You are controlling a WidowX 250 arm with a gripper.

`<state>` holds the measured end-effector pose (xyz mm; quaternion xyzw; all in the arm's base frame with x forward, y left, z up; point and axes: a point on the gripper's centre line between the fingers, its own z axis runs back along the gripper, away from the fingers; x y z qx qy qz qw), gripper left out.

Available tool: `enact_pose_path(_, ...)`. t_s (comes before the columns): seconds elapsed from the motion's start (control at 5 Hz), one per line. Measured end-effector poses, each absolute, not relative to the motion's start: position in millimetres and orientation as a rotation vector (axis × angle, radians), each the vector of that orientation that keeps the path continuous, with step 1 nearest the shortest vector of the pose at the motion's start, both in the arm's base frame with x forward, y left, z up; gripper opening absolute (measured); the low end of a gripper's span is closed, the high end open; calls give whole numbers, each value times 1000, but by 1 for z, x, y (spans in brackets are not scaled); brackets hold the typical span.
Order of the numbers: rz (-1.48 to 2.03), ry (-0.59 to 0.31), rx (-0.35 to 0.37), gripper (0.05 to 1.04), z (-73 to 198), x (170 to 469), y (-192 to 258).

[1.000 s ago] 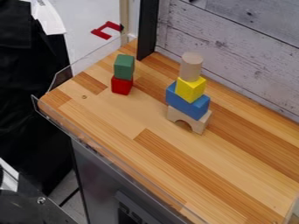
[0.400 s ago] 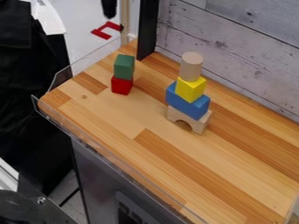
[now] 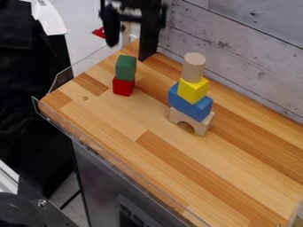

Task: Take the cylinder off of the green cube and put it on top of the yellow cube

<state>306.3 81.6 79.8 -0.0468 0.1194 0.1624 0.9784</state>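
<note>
Expect a light, stiff cylinder atop the yellow cube, best pinched midway around its sides, with end effector spread wide!

I have a lane of bare wood between the green-and-red stack at eleven o'clock and the taller, cylinder-topped stack at two, opening out toward six. The black post stands in my way at twelve, the plank wall bounds me from one to three, and a clear guard lines the edge from ten round to seven.
</note>
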Motion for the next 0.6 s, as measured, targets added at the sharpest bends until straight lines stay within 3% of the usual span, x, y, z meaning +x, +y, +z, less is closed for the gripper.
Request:
enact_pose_path(0.2, 376, 197, -81, 998, 68, 307, 83)
enact_pose_path(0.6, 439, 90, -56, 998, 95, 309, 85)
